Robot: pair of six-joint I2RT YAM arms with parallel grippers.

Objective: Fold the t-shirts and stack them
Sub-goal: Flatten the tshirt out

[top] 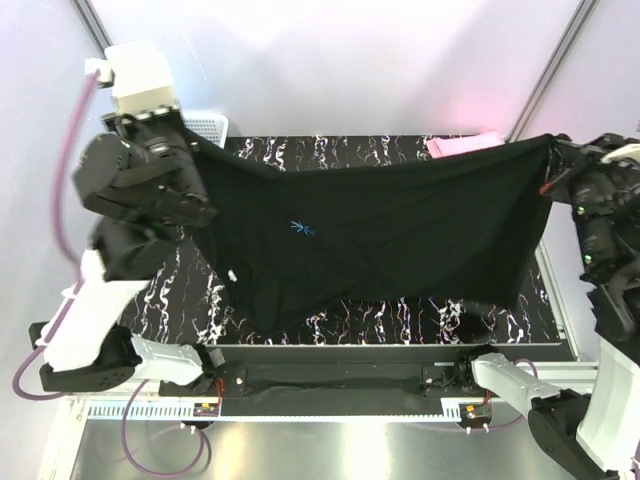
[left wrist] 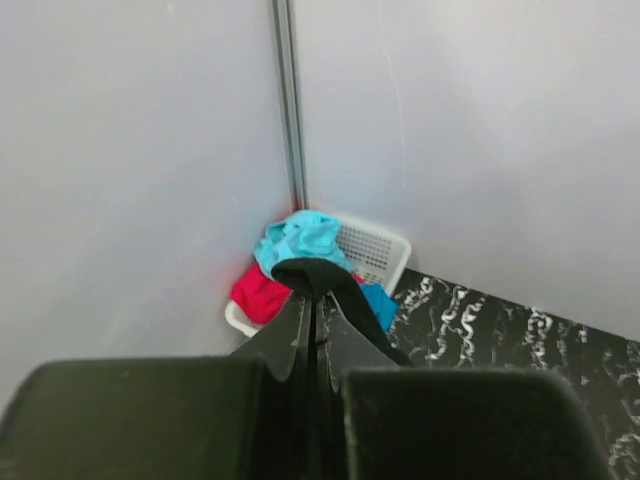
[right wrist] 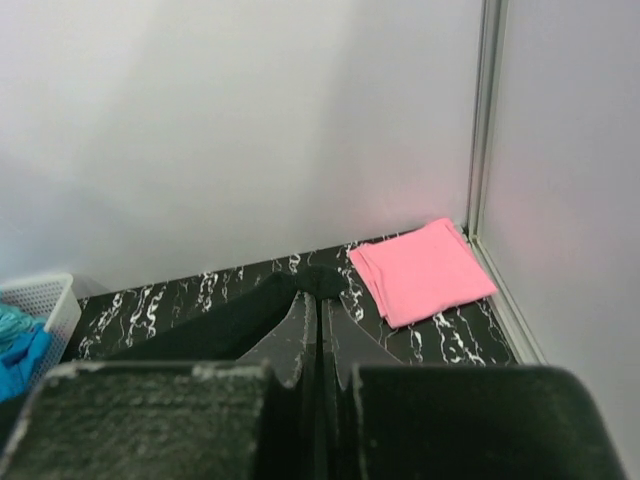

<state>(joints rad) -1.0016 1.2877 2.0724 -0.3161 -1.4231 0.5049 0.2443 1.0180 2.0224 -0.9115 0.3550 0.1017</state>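
A large black t-shirt (top: 380, 235) with a small light-blue starburst mark (top: 301, 229) hangs stretched across the table between both arms. My left gripper (top: 188, 138) is shut on its left corner (left wrist: 318, 277), held up near the back left. At the far right, my right gripper (top: 552, 150) is shut on the other corner (right wrist: 322, 281). The shirt's lower edge sags toward the table's front. A folded pink t-shirt (right wrist: 420, 272) lies flat in the back right corner (top: 462, 145). Teal (left wrist: 300, 238), red (left wrist: 258, 292) and blue (left wrist: 378, 303) t-shirts are heaped in the basket.
A white plastic lattice basket (left wrist: 378, 250) stands in the back left corner, partly behind my left arm (top: 212, 126). The table (top: 400, 325) is black marbled with white. Grey walls and a metal post (left wrist: 290, 110) close the back and sides.
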